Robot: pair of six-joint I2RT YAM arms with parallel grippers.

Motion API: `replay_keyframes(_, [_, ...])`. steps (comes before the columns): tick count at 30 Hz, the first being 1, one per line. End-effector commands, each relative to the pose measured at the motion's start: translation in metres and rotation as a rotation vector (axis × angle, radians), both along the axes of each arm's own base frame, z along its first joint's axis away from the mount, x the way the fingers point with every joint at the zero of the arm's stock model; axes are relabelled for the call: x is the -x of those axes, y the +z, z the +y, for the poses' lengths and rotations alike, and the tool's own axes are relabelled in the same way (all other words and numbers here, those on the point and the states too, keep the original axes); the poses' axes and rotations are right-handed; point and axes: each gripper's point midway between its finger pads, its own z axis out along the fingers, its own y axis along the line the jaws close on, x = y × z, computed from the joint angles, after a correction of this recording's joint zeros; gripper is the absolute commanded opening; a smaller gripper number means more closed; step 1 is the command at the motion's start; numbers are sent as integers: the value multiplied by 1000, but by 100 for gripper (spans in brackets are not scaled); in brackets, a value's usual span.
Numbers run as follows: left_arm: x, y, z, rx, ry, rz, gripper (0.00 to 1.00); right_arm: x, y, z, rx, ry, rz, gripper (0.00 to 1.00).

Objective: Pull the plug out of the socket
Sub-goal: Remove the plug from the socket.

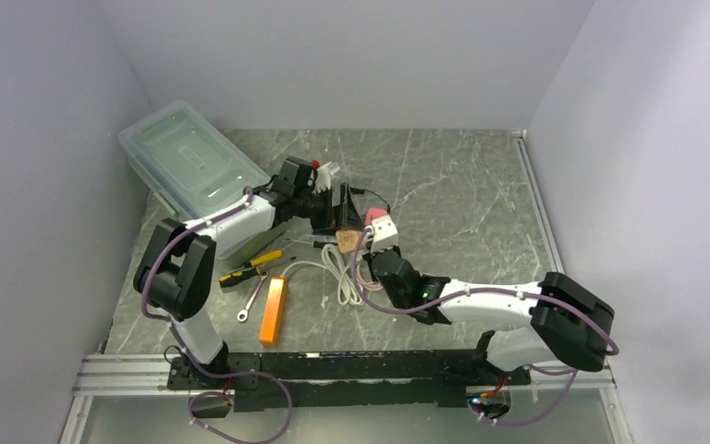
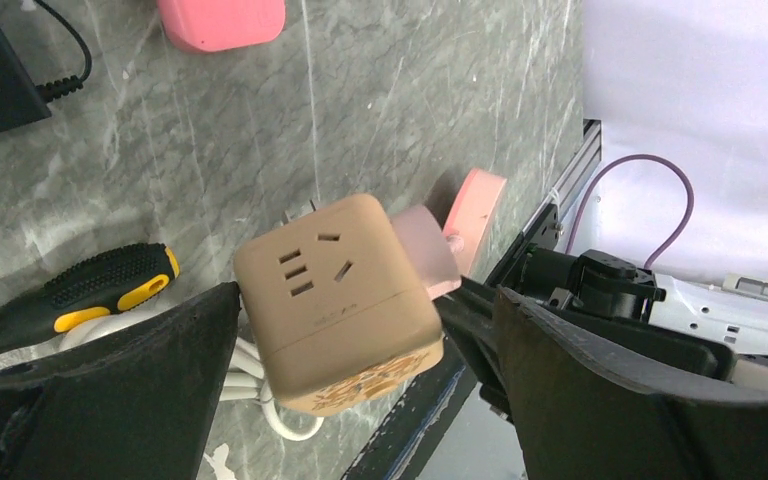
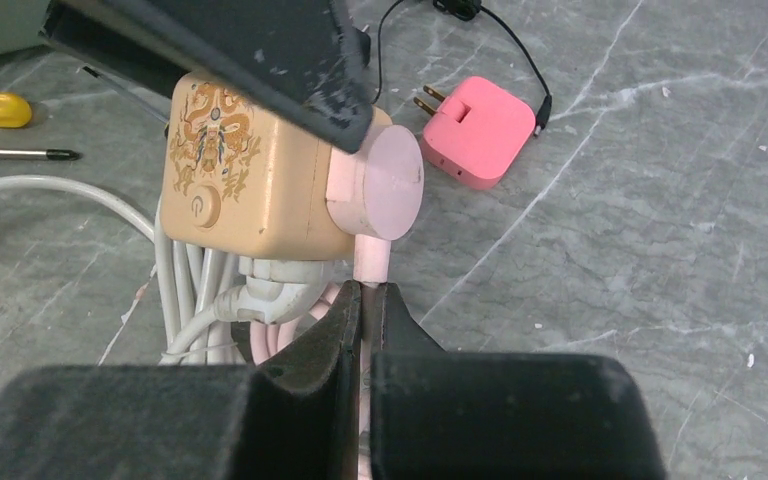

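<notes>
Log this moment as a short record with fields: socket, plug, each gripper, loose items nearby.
socket: tan cube socket, sitting over coiled white cables
plug: round pink plug, seated in the socket's side, not yet pulled
left gripper: left gripper open, one finger on either side of the socket
right gripper: right gripper shut on the pink cable just below the plug
nearby: pink adapter with prongs out, lying apart on the table; yellow-and-black screwdriver
</notes>
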Motion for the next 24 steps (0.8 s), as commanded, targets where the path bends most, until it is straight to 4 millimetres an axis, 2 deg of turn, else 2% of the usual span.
replay_keyframes(1, [-10, 17, -8, 23, -6, -60, 100, -10, 40, 14, -74, -52, -101, 0])
replay_keyframes(10, [-1, 3, -11, -44, -4, -18, 94, -9, 42, 9, -54, -123, -118, 0])
replay_keyframes(24, [2, -1, -11, -38, 19, 8, 52, -9, 39, 7, -36, -165, -120, 0])
